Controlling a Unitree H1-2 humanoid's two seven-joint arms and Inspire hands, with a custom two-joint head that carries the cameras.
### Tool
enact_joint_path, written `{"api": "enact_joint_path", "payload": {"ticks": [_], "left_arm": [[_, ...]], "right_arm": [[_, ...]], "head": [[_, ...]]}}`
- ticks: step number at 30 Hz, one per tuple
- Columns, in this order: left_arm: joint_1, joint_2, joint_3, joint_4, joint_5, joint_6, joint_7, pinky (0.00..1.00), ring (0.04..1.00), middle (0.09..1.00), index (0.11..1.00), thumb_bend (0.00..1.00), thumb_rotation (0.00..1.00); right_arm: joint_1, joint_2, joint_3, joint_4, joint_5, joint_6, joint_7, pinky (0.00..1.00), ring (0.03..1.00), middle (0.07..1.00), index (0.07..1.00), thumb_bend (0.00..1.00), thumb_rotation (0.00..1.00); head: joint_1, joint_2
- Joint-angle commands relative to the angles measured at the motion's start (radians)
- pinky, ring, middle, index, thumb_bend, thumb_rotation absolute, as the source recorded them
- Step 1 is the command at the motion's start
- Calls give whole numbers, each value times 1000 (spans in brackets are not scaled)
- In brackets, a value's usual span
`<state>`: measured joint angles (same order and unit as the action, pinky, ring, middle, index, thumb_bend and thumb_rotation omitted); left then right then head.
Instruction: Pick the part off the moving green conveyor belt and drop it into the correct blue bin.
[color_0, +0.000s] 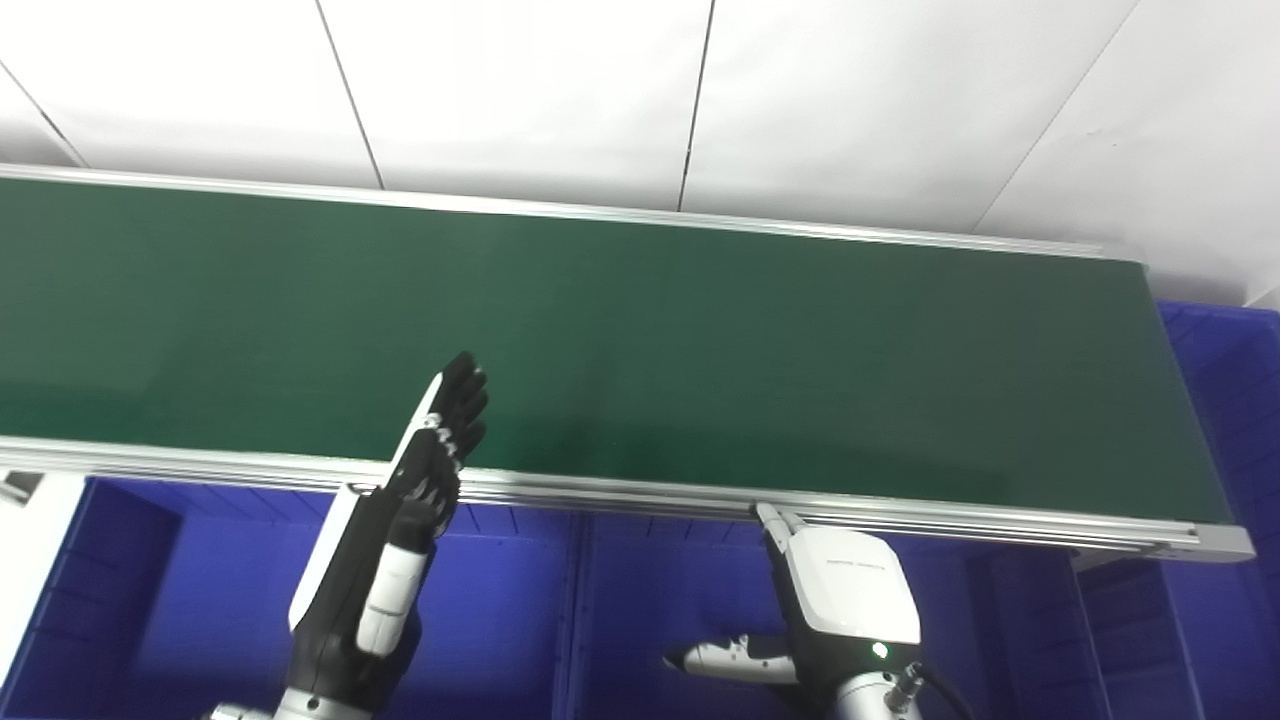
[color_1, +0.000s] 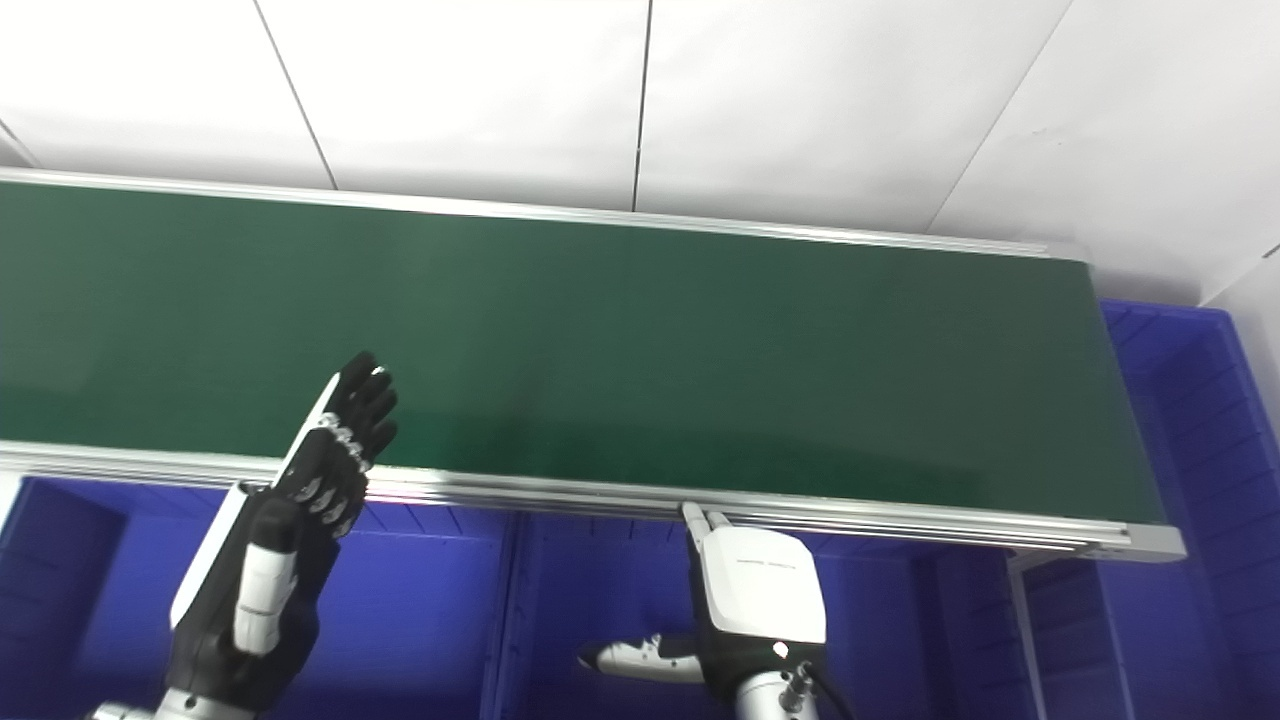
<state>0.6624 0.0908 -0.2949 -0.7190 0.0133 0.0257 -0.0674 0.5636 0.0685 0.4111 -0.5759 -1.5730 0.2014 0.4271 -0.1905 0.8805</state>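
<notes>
Fingers (color_0: 462, 400) of my left hand (color_0: 420, 480) are straight and pressed close side by side, holding nothing, their tips reaching over the near rail (color_0: 620, 492) onto the edge of the green belt (color_0: 700, 340). My right hand (color_0: 835, 590) sits lower, just under the same rail; its thumb sticks out to the side, but its fingers run beneath the rail and I cannot tell whether they are spread or curled. It too seems to carry nothing.

No part shows anywhere on the belt, so I have nothing to reach for and cannot give its direction or long axis. I judge the step to be waiting. The left hand, already over the belt, is the better placed for a part arriving on that side; the right hand would have to rise past the rail first.

Blue bins (color_0: 500, 610) sit below the belt's near edge, split by dividers, and another blue bin (color_0: 1235, 380) stands past the belt's right end. What I can see of their insides shows no parts.
</notes>
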Motion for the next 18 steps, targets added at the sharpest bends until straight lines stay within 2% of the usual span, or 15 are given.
{"api": "enact_joint_path", "payload": {"ticks": [1,5,9,10,11,13,15,16,17,18], "left_arm": [[57,-16,2,-47,28,-55,19,1000,1000,1000,1000,779,1000],[144,-26,9,-53,63,-119,37,1000,1000,1000,1000,818,1000],[231,-71,17,-36,110,-190,81,1000,1000,1000,1000,787,1000],[244,-80,18,-20,124,-211,91,1000,1000,1000,1000,774,1000],[250,-86,19,-2,134,-233,99,1000,1000,1000,1000,771,1000],[237,-94,31,48,131,-272,109,1000,1000,1000,1000,788,1000],[212,-101,35,91,134,-296,110,1000,1000,1000,1000,798,1000],[193,-93,43,117,126,-312,105,1000,1000,1000,1000,791,1000],[174,-86,49,143,118,-321,100,1000,1000,1000,1000,786,1000],[156,-78,58,161,112,-324,95,1000,1000,1000,1000,792,1000]], "right_arm": [[59,90,116,12,91,-27,-76,669,780,873,919,997,957],[50,77,121,-34,222,-33,-59,616,741,848,904,947,957],[67,78,137,-122,487,-28,-38,601,748,837,886,860,992],[73,77,131,-148,596,-17,-31,605,746,831,880,866,996],[83,75,124,-173,706,-9,-31,635,771,842,879,829,999],[136,88,102,-226,941,33,-39,685,794,853,874,824,990],[184,94,72,-255,1103,53,-66,734,815,866,874,856,975],[226,94,63,-258,1196,23,-106,755,829,873,883,869,958],[264,85,50,-241,1276,-45,-157,787,847,879,899,850,959],[302,79,44,-213,1336,-129,-211,798,855,886,907,835,981]], "head": [[5,2],[49,-3],[69,-19],[69,-22],[65,-23],[51,-36],[13,-45],[13,-45],[-17,-51],[-17,-51]]}}
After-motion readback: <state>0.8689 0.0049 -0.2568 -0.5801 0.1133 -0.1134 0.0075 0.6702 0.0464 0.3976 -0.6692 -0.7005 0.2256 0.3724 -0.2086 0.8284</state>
